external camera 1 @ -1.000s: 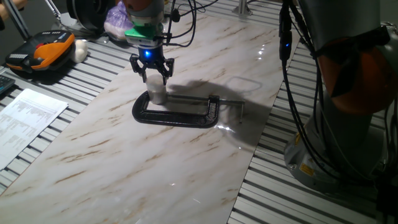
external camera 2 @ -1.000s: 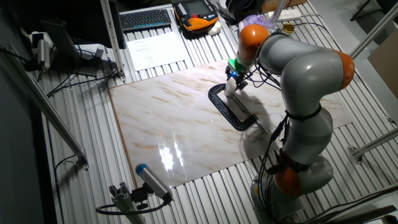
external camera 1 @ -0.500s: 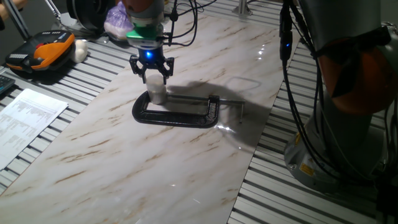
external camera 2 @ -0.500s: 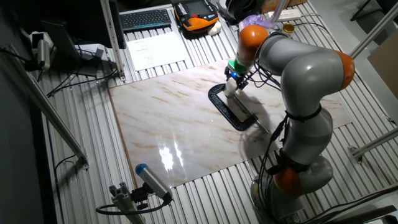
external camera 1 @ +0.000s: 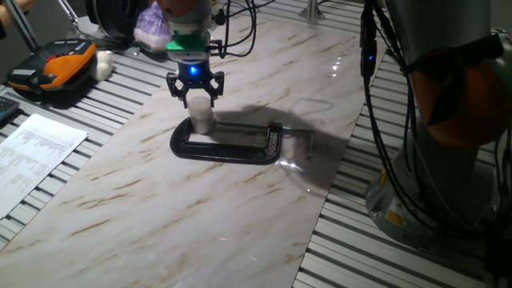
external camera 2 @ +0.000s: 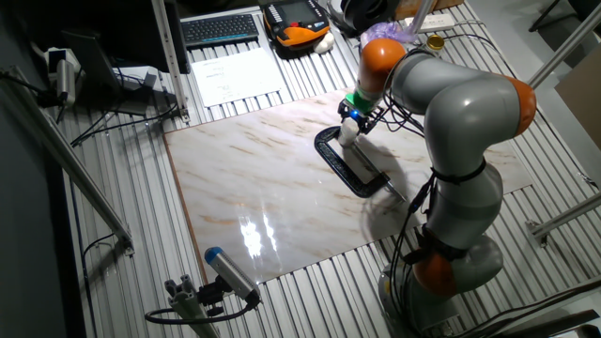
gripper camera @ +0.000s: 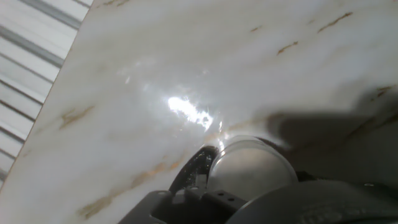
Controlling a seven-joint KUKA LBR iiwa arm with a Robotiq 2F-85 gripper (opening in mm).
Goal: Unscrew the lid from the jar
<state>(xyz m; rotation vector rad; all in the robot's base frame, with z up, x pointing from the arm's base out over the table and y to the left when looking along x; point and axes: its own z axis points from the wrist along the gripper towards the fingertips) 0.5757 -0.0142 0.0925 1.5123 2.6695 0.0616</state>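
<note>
The small clear jar (external camera 1: 202, 122) stands upright inside the left end of a black C-clamp (external camera 1: 232, 149) on the marble board. The whitish lid (external camera 1: 198, 101) sits between the fingers of my gripper (external camera 1: 193, 94), just above the jar; the fingers look shut on it. From the other fixed view the gripper (external camera 2: 349, 125) hangs over the jar (external camera 2: 346, 138) at the far end of the clamp (external camera 2: 353, 171). In the hand view the round translucent lid (gripper camera: 249, 171) fills the lower middle, with the clamp's black frame (gripper camera: 191, 169) beside it. The fingertips are hidden there.
The clamp's screw handle (external camera 1: 308, 141) sticks out to the right. Off the board lie an orange-and-black device (external camera 1: 56, 66), a printed sheet (external camera 1: 36, 156) and a purple bag (external camera 1: 152, 24). The arm's own base (external camera 1: 436, 160) stands at the board's right edge.
The gripper has stayed just above the jar with the whitish lid between its fingers. Jar and clamp have stayed put.
</note>
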